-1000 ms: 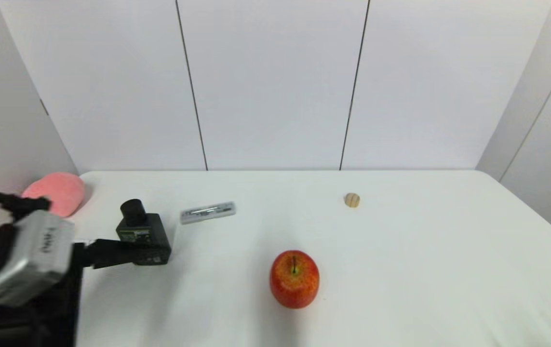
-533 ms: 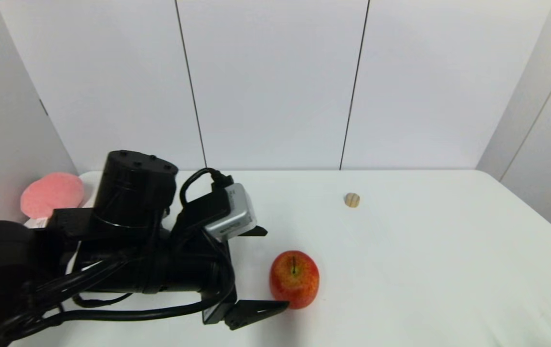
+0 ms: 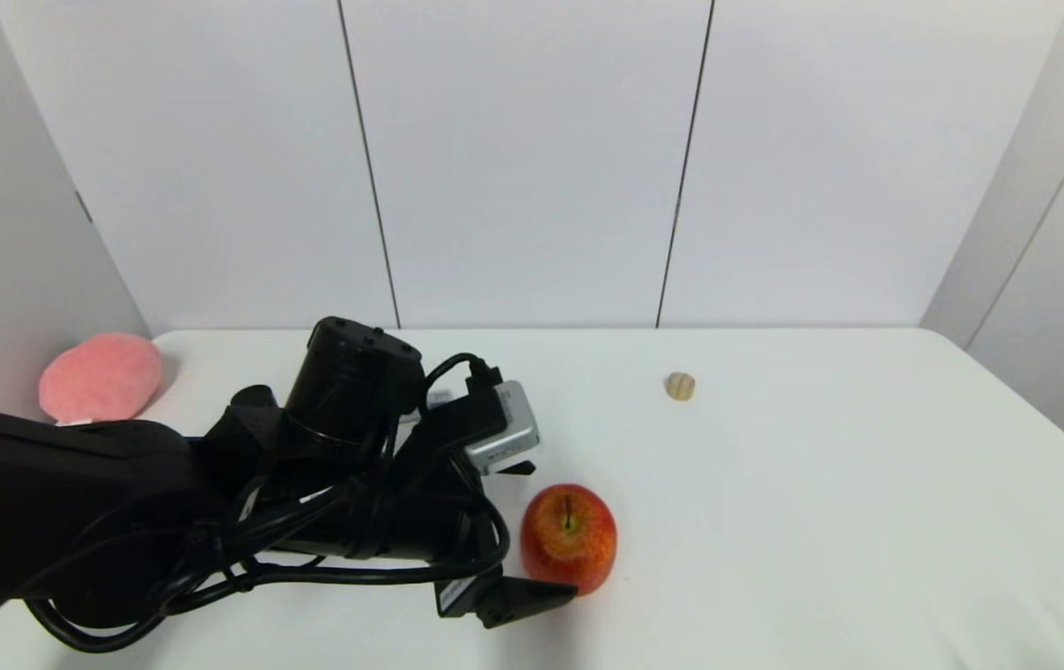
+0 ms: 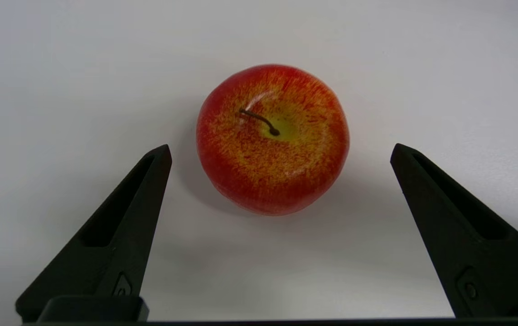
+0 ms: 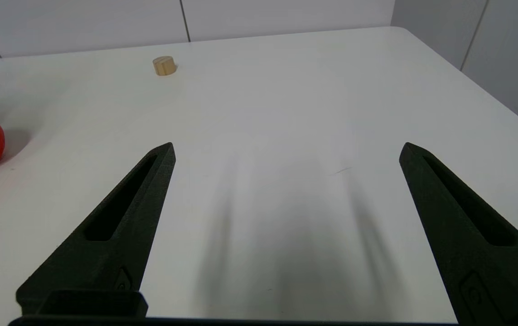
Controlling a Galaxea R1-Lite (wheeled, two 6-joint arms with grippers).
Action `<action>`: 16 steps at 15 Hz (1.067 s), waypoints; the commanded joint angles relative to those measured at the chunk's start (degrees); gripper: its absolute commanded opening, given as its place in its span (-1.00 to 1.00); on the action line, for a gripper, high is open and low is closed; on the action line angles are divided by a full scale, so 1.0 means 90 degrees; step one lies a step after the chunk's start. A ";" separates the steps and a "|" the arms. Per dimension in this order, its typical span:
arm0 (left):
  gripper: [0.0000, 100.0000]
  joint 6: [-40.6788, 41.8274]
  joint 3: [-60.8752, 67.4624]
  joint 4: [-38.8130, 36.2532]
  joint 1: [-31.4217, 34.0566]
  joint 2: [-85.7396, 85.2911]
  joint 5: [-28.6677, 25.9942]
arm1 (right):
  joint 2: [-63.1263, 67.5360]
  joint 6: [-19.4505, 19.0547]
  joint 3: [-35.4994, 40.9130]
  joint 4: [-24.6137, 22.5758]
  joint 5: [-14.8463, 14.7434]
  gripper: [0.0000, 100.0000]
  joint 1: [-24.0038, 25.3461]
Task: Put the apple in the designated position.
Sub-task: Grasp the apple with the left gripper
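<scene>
Apple (image 4: pixel 272 140) (untouched) sits between left hand's (image 4: pixel 280 151) spread fingers.

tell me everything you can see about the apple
The apple is round, glossy red with yellow-orange streaks, yellow-green around a short dark curved stem. It sits upright, stem up, on the white table, near its front middle. Nothing grips it: the left tool is open, its fingers either side and apart from it.
</scene>
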 commanded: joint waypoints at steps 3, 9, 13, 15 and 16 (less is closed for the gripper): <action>1.00 0.0007 -0.0169 -0.0020 -0.0019 0.0438 0.0000 | 0.0008 0.0002 0.0078 -0.0001 -0.0008 1.00 0.0002; 1.00 0.0016 -0.0609 -0.0010 -0.0224 0.1161 0.0000 | 0.0008 0.0002 0.0078 -0.0001 -0.0008 1.00 0.0002; -1.00 0.0016 -0.0726 0.0019 -0.0244 0.1463 0.0010 | 0.0008 0.0002 0.0078 -0.0001 0.0002 1.00 0.0002; -1.00 0.0016 -0.0726 0.0058 -0.0244 0.1512 0.0010 | 0.0008 0.0002 0.0078 -0.0001 0.0002 1.00 0.0002; -1.00 0.0016 -0.0726 0.0068 -0.0244 0.1522 0.0010 | 0.0008 0.0002 0.0078 -0.0001 0.0002 1.00 0.0002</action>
